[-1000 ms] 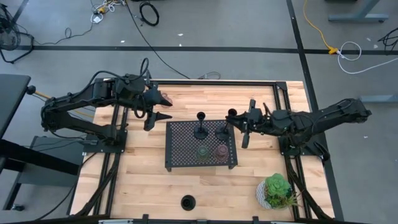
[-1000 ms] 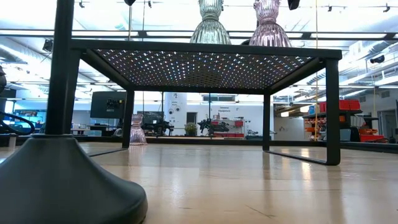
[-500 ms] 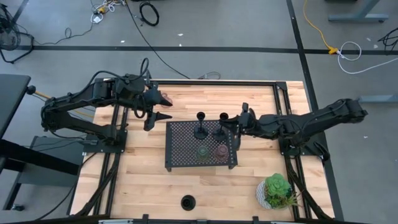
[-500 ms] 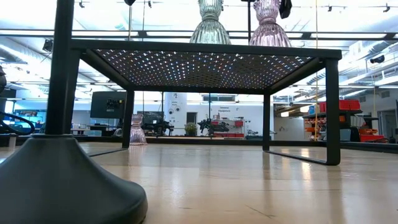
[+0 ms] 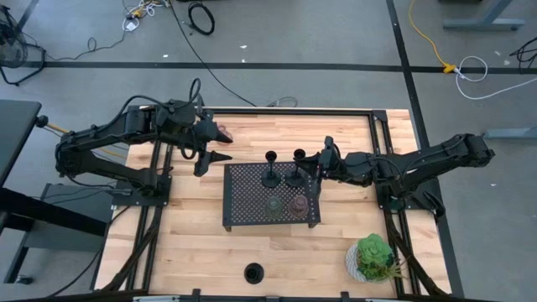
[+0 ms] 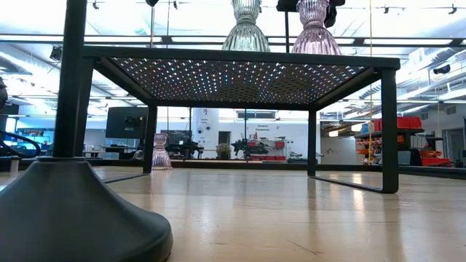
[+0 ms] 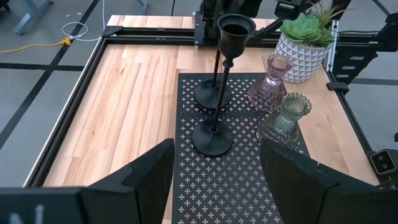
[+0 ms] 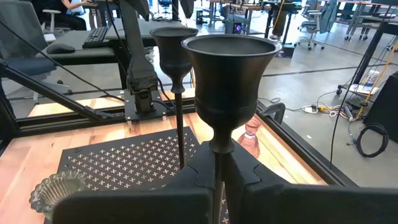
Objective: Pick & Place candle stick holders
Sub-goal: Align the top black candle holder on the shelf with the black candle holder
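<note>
Candle stick holders are being set on a raised tray; one is in hand at this moment. Desk (image 5: pixel 185 243): wooden, one. Black perforated tray (image 5: pixel 243 210): one, at the desk's middle. Right gripper (image 5: pixel 312 166) is over the tray's back right corner, clamped on the thin stem of a black holder (image 5: pixel 299 156). Whether its base touches the tray cannot be told. Left gripper (image 5: pixel 221 145) waits off the tray's back left corner, fingers spread wide, just beside a brownish glass holder (image 5: pixel 225 132) standing on the desk. Potted plant (image 5: pixel 373 256): one, at the desk's front right corner. A second black holder (image 5: pixel 270 172) stands on the tray near the held one. A green glass holder (image 5: pixel 273 205) and a pink glass holder (image 5: pixel 297 204) stand along the tray's front edge. A third black holder (image 5: pixel 253 273) stands at the desk's front edge. Risks, as judged: the held piece is top-heavy on a thin stem, so a release before the base sits flat could tip it into its black neighbour or the pink glass. A sideways withdrawal could also drag the stem. Count: six holders, three black and three glass. Four are at the tray, two on the desk.
</note>
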### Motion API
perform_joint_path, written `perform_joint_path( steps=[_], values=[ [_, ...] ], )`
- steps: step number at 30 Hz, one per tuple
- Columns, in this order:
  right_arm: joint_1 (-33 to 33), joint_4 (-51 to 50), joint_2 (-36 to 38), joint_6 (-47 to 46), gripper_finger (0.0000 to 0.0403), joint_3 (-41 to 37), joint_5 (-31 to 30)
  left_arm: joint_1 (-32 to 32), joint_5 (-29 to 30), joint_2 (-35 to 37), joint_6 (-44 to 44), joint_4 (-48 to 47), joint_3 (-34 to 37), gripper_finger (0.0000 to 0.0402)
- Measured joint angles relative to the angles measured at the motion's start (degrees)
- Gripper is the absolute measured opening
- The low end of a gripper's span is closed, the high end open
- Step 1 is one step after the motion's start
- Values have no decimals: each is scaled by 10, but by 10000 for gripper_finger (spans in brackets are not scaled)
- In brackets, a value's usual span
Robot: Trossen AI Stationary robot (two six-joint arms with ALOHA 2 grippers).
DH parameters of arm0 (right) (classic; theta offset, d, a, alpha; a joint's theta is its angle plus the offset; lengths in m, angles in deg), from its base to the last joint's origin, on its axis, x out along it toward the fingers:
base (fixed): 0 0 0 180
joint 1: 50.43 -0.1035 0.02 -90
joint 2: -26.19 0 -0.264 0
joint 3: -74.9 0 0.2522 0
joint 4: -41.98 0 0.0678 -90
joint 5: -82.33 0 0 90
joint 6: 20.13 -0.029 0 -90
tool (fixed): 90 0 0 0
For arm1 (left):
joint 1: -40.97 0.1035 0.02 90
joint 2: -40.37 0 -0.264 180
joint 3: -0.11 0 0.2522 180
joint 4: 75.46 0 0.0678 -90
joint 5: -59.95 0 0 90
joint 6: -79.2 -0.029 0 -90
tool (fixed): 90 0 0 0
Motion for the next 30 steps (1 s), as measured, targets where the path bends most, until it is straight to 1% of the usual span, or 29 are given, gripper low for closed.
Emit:
perform_joint_path(
  steps=[9,13,23,30],
  values=[
    [0,0,0,-1,7,0,1,0,0,0,0,0,0,241],
    [0,0,0,-1,9,0,14,0,0,0,0,0,0,241],
    [0,0,0,-1,39,0,15,0,0,0,0,0,0,241],
    [0,1,0,-1,43,0,14,0,0,0,0,0,0,241]
  ],
)
